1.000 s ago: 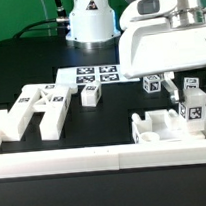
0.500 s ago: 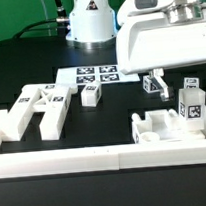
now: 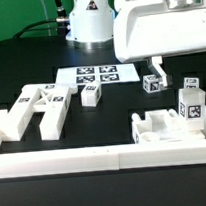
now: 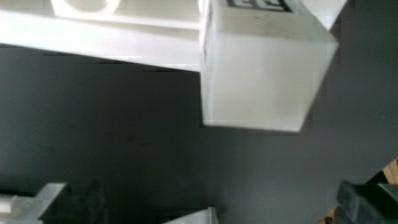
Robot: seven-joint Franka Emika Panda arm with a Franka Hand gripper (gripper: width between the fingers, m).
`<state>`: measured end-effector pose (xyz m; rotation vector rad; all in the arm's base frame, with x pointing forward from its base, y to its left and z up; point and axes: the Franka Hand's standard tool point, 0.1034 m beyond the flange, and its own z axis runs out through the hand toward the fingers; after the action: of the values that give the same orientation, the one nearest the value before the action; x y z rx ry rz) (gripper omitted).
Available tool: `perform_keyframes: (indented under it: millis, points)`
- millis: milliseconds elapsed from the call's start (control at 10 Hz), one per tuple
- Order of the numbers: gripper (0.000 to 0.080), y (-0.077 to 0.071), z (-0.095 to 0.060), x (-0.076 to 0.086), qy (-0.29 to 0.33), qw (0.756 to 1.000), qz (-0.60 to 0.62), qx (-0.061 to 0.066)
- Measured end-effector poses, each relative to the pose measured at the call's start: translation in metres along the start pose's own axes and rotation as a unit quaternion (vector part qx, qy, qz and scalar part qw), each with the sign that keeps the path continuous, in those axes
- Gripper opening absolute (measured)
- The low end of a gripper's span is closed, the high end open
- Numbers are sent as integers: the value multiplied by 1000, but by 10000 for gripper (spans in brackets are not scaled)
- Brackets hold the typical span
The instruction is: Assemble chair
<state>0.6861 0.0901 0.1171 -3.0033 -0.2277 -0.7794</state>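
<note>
**Wrist view: gripper spread wide and empty**

Wrist view gives us the jaws' state. One fingertip sits at each lower corner of the picture, far apart, with dark table and part of a white object between them. Beneath the gripper stands a white block with a tag on its upper face, touching a white bar. We cannot tell which chair piece this is.

From the exterior view we see the chair lying in separate white pieces, and we count seven.

- Four are close under the gripper: a small tagged block just below it, an upright post beside that, another small tagged block behind the post, and a low seat piece on which the post stands.
- Three are well away from the gripper, toward the exterior view's left: a loose block, and two long pieces lying together as an H-shaped cluster. We cannot tell whether those two are joined.

We also count one marker board, one border rail and one robot base.

Open table lies between the cluster and the pieces under the gripper. The border rail closes off the near edge, just beyond the seat piece.

Only the exterior view shows the whole layout. There the arm's white housing hides most of the fingers.
</note>
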Motion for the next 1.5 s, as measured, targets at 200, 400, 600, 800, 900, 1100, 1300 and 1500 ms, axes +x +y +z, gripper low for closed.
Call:
perform_keyframes:
  millis: [200,400,600,800,900,1100,1300,1500]
  points:
    - [649,0,2,-4,-19,1000,0,2]
    - [649,0,2,-8,-100,995,2,10]
    - [649,-3,3,-10,-156,988,2,16]
    - [649,-6,5,-16,-213,977,2,22]
    - [649,-6,8,-18,-224,974,1,24]
    - [649,-6,14,-20,-220,975,0,23]
    - [649,-8,19,-24,-223,975,-1,23]
    - [649,-7,21,-25,-221,975,-3,23]
